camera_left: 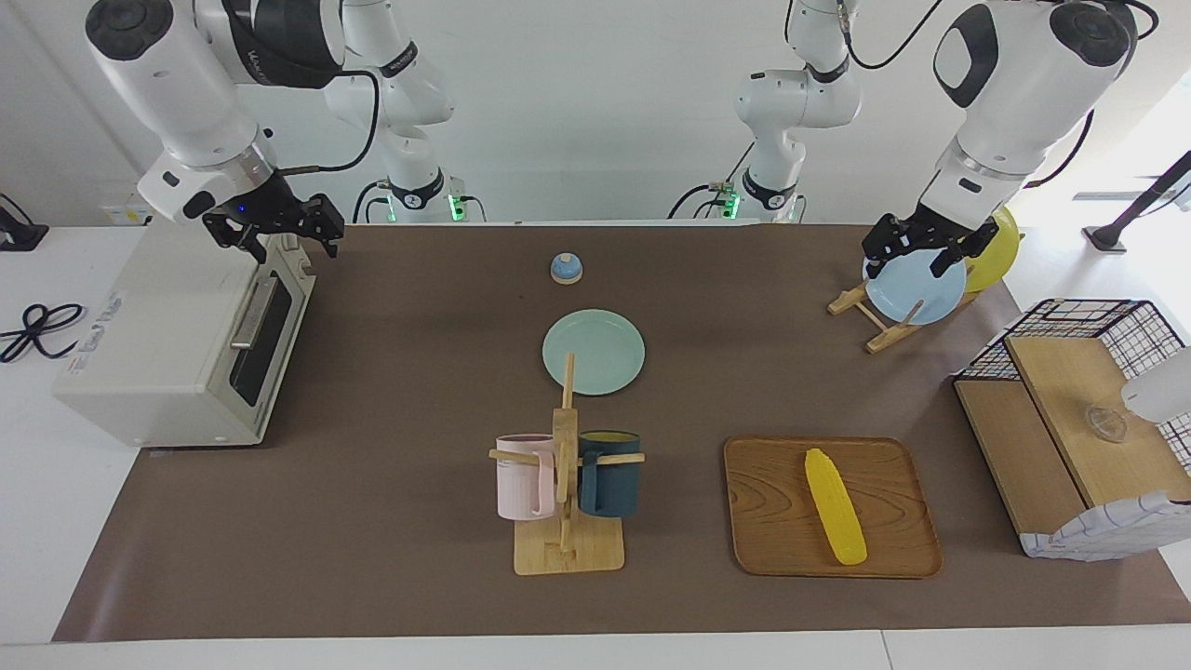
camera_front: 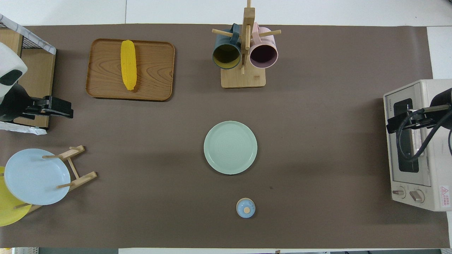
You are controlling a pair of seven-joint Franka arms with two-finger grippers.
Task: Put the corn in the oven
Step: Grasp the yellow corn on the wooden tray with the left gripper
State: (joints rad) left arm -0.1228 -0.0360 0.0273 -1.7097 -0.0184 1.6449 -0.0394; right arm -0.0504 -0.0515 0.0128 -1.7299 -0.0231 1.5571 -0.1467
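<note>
The yellow corn (camera_left: 835,505) lies on a wooden tray (camera_left: 772,521) toward the left arm's end of the table, farther from the robots than the plate rack; it also shows in the overhead view (camera_front: 128,68). The off-white oven (camera_left: 177,344) stands at the right arm's end with its dark glass door closed; it also shows in the overhead view (camera_front: 420,151). My right gripper (camera_left: 279,231) hangs over the oven's top front edge, holding nothing. My left gripper (camera_left: 916,249) hangs near the plate rack, well apart from the corn, holding nothing.
A mug tree (camera_left: 566,484) with a pink and a dark blue mug stands beside the tray. A green plate (camera_left: 594,352) and a small blue lidded jar (camera_left: 566,268) lie mid-table. A rack holds blue and yellow plates (camera_left: 916,287). A wire-and-wood shelf (camera_left: 1070,428) stands beside the tray.
</note>
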